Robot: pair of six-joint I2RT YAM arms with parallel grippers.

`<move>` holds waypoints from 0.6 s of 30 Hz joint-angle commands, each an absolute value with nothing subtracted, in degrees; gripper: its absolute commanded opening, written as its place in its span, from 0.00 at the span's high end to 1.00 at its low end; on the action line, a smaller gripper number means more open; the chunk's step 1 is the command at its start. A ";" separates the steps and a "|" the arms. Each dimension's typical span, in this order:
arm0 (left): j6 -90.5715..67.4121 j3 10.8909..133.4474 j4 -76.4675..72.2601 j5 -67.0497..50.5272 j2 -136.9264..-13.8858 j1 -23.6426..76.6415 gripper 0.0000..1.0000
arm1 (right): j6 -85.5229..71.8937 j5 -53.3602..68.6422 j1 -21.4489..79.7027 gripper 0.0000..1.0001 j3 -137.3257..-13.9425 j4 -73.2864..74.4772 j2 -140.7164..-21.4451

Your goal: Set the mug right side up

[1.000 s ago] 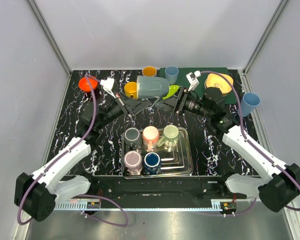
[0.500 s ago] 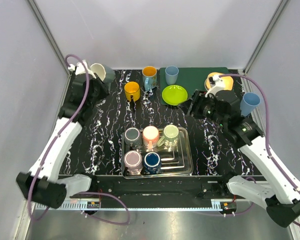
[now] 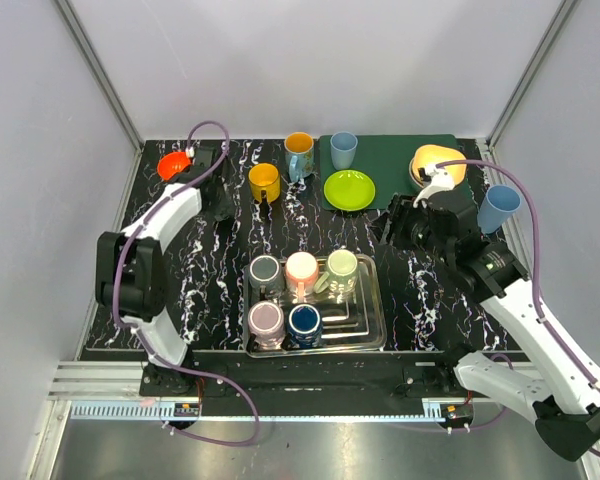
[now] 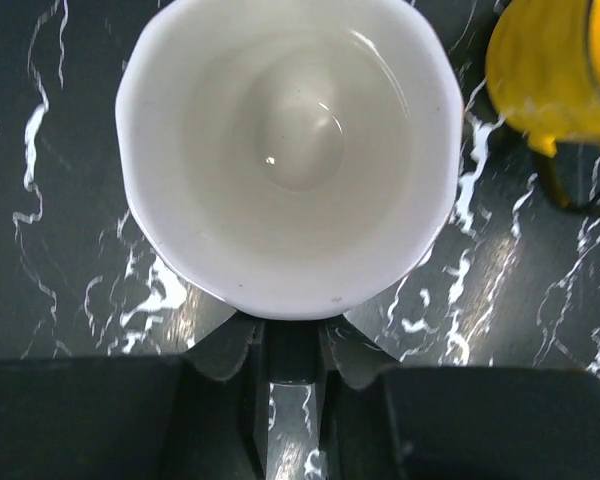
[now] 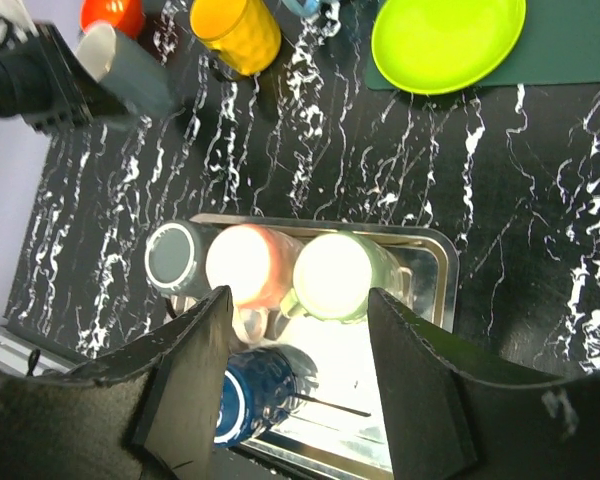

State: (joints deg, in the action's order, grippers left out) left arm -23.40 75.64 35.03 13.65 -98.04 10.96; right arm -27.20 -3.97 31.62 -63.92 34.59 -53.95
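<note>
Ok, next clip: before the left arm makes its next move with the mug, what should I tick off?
1. Mug opening faces up: ok. The left wrist view looks straight into its white inside.
2. Mug base resting on the table: cannot tell. The base is hidden under the rim.
3. Left gripper hold on the mug: ok. The fingers are closed on it.
4. Mug apart from the yellow mug: ok. A strip of table shows between them.
5. Right gripper out of the way: ok. It is open and empty, above the tray.
</note>
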 commanded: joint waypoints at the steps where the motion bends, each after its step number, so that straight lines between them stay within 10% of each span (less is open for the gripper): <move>1: -21.18 85.07 26.98 15.74 -101.76 10.81 1.00 | -26.81 -4.13 31.82 0.38 -61.79 33.31 -53.96; 18: -21.44 94.66 24.44 11.87 -115.40 11.51 0.97 | -26.10 -4.22 31.82 0.37 -60.64 32.08 -58.27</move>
